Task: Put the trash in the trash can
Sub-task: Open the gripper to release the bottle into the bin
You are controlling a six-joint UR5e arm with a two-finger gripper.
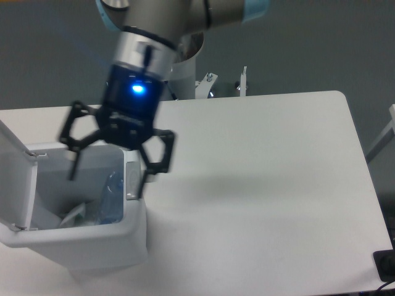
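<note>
The white trash can (133,225) stands at the table's front left, its flip lid (13,179) open to the left. Inside it the clear blue-tinted bottle (112,197) leans upright against the right wall, and the crumpled clear wrapper (75,216) lies beside it at the bottom. My gripper (108,185) hangs high above the can's opening, fingers spread wide and empty, with a blue light lit on its wrist. The gripper looks blurred from motion.
The white table (259,185) stretches to the right of the can. The arm's white base and metal brackets (210,83) stand at the table's back edge. A dark object (386,265) sits at the front right corner.
</note>
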